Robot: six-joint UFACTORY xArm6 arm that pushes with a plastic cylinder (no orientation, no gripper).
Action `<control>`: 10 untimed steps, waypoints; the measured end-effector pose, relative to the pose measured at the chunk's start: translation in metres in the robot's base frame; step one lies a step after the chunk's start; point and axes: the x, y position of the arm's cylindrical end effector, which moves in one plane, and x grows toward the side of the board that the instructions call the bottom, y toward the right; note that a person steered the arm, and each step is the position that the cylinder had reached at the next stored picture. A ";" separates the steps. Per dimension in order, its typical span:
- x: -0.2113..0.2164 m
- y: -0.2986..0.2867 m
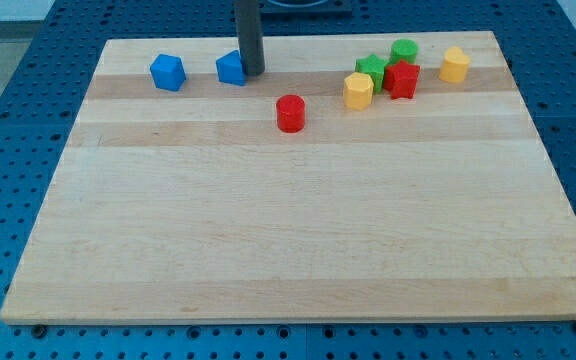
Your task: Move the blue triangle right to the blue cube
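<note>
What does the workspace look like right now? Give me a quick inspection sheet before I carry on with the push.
Surface: light wooden board, flat, on a blue perforated table.
Job's things: blue triangle near the view's top, blue cube apart from it to the view's left.
Clutter: red cylinder alone; cluster at the view's top right of yellow block, green block, red block, green cylinder; second yellow block further right.
Grippers: none; my tip sits against the blue triangle's right side.
Cables: nothing seen.
Surroundings: grey floor at the view's top left and something red at the top right edge, beyond the table.
</note>
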 end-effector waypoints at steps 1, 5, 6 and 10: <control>-0.016 -0.013; -0.005 -0.022; -0.003 -0.026; -0.015 0.039</control>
